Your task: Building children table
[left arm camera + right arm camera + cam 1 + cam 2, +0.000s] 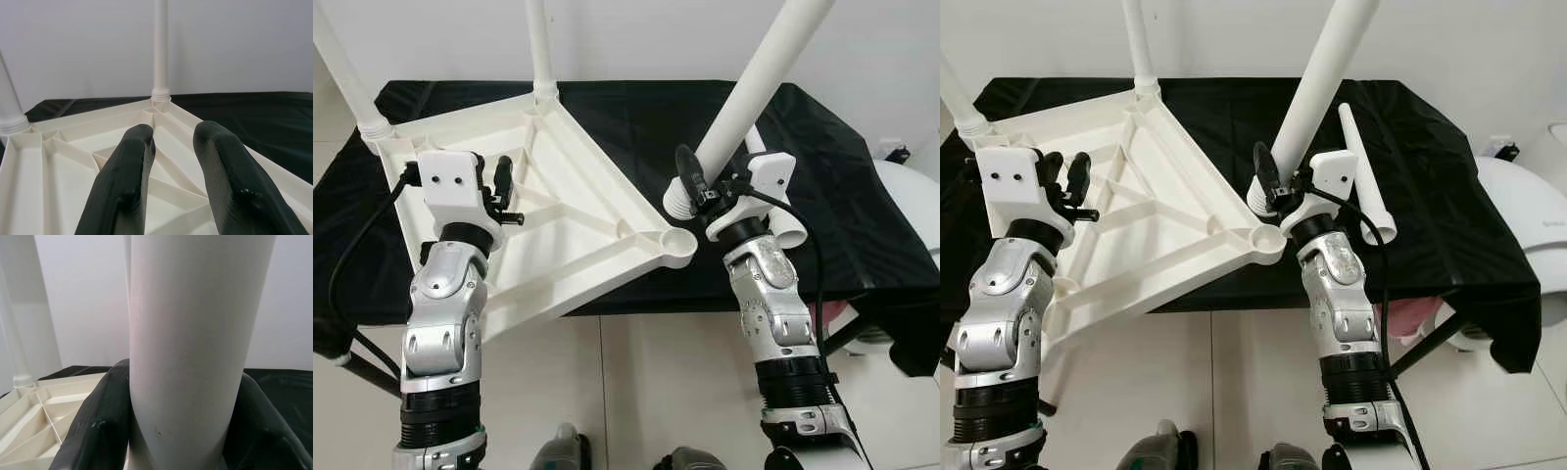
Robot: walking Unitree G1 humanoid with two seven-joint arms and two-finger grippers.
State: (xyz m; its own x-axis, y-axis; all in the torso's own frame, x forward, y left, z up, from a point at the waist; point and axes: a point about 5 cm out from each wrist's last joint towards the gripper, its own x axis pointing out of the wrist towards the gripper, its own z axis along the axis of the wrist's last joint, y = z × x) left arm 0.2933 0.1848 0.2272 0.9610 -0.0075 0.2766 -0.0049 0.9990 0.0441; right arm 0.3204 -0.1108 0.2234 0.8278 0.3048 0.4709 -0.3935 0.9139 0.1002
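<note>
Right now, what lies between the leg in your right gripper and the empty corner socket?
Nothing: the held leg hangs just beside the empty socket, with black cloth showing in the narrow gap, in both eye views.

Head stereo pair looks steeply down, sharing the upturned white plastic tabletop (558, 225). Wrist cams look along their fingers, close-up; both catch its ribbing.

Black cloth (862, 186) over work surface; white rounded object (1528, 230) at right; tiled floor (646, 392).
</note>
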